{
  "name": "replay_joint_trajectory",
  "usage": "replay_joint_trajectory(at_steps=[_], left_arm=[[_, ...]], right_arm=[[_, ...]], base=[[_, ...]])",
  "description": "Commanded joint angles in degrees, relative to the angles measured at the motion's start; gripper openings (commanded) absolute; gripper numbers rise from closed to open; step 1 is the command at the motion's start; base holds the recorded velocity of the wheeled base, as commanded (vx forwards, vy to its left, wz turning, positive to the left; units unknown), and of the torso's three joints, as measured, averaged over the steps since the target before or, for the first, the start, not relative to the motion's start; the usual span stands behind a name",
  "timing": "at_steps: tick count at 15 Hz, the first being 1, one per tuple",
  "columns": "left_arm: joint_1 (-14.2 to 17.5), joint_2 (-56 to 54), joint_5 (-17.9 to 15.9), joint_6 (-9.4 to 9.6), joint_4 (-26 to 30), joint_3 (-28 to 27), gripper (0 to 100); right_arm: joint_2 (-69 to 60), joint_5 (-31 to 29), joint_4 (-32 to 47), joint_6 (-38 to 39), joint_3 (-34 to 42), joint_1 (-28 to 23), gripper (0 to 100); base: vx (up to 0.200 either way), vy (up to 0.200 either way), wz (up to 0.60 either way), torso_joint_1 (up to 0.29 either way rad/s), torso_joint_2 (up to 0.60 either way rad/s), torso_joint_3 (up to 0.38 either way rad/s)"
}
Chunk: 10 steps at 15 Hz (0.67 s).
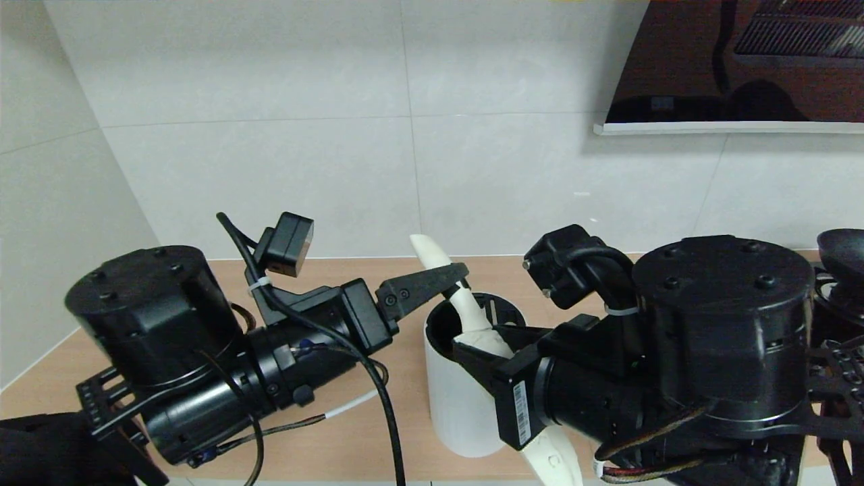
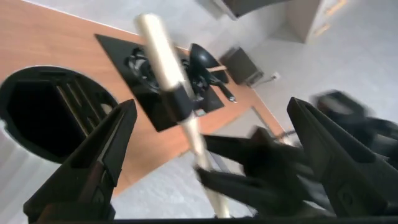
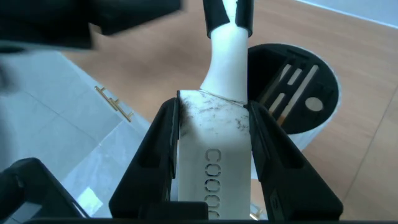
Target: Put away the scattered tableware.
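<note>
My right gripper (image 1: pixel 483 351) is shut on a white knife, held just over the mouth of a white cylindrical holder (image 1: pixel 459 405). The knife's handle points up and away, and its wide end hangs low beside the holder. In the right wrist view both fingers (image 3: pixel 163 149) clamp the knife (image 3: pixel 214 155). The holder (image 3: pixel 311 118) lies beyond, with light slots in its black insert. My left gripper (image 1: pixel 453 278) is open at the upper handle. In the left wrist view (image 2: pixel 211 106) the handle (image 2: pixel 158 50) runs between its spread fingers, next to the holder (image 2: pixel 12 134).
The holder stands on a wooden counter (image 1: pixel 378 432) against a tiled wall. A black hob with a dark pan (image 1: pixel 840 251) sits at the right, and it also appears in the left wrist view as the pan (image 2: pixel 205 57). A dark range hood (image 1: pixel 736 67) hangs above it.
</note>
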Motion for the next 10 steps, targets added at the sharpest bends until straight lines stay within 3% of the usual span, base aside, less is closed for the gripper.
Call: replay_joint_trajectory(at_steps=[1, 10], left_arm=[[-0.2, 1.6, 0.1, 0.08, 0.0, 0.0, 100], [-0.8, 4.0, 0.8, 0.17, -7.0, 0.4, 100]], right_arm=[[-0.1, 0.0, -0.1, 0.0, 0.0, 0.3, 0], [0.9, 0.3, -1.5, 0.7, 0.8, 3.1, 0]], base=[[0.0, 0.0, 0.0, 0.0, 0.0, 0.0], [0.0, 0.0, 0.0, 0.0, 0.0, 0.0]])
